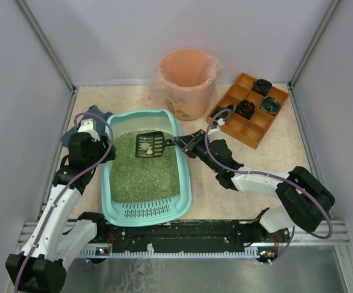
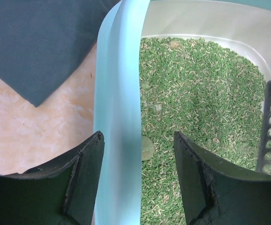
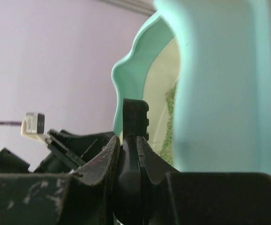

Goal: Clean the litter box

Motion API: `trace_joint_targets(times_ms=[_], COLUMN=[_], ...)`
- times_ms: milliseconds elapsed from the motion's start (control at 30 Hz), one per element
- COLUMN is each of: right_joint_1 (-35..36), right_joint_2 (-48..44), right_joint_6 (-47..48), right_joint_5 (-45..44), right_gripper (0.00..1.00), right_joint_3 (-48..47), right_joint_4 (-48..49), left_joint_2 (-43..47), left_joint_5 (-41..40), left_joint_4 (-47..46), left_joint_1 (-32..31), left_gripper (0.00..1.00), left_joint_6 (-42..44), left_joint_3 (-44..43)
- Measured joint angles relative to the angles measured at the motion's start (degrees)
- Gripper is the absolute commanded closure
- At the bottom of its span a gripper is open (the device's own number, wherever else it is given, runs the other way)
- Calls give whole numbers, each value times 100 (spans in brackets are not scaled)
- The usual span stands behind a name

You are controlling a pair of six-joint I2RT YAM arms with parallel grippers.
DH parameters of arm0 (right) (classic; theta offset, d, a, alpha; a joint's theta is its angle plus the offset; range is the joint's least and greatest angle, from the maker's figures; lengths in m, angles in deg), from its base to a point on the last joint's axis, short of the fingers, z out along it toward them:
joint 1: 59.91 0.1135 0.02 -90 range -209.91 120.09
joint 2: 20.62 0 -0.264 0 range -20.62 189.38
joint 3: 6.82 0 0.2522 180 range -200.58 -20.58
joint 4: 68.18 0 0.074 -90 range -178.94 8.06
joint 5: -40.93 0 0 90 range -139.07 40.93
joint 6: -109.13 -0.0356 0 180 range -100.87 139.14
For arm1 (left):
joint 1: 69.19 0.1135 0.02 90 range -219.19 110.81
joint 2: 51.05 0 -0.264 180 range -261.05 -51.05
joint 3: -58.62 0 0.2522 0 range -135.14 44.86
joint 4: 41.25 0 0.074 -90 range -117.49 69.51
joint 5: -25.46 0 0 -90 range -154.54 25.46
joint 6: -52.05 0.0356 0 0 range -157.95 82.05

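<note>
- Over a pale stone-look table (image 1: 237, 201) with grey walls around, working on the teal litter box (image 1: 146, 210), lying flat on the left-middle part, just in front of the peach-lined bin (image 1: 185, 82).
- Clenching the black scoop (image 1: 151, 145) by its handle with the right gripper (image 1: 187, 143), jaws pressed tight on it.
- Carrying a few pale lumps (image 1: 145, 146) in the scoop, low over the green litter (image 1: 146, 177) near the far end of the box.
- Hanging the left gripper (image 2: 138, 138) over the left rim of the box, fingers (image 2: 86, 173) spread apart, one outside and one inside, grasping nothing.
- Probably lifting the catch out now, so going slowly and shaking gently, letting loose litter fall through the slots.
- Holding the scoop flat while moving, for stopping lumps from rolling off.
- Lifting high enough for clearing the far rim of the box and the bin's edge before tipping.
- Tipping only when fully above the bin's mouth.
- Maybe pinching the rim with the left gripper first, for stopping the box from sliding.
- Steering clear of the orange tray (image 1: 250, 125) on the right.
- Coming back afterwards for one more greyish lump (image 2: 147, 147) lying in the litter just beside the left rim.
</note>
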Motion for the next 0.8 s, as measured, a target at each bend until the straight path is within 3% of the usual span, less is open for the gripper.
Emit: trace_joint_targets(times_ms=[167, 600, 800], right_joint_1=[90, 59, 188], right_joint_2=[118, 273, 470], right_joint_6=[214, 72, 251], right_joint_5=[437, 433, 688], right_gripper=[100, 100, 100], right_joint_3=[-243, 334, -216], right_joint_4=[57, 785, 197], left_joint_2=[-83, -181, -203], left_joint_5=[0, -2, 0], left_joint_4=[2, 2, 2], left_joint_1=[0, 0, 0], left_gripper=[33, 33, 32], left_joint_6=[0, 2, 22], left_joint_3=[0, 0, 0])
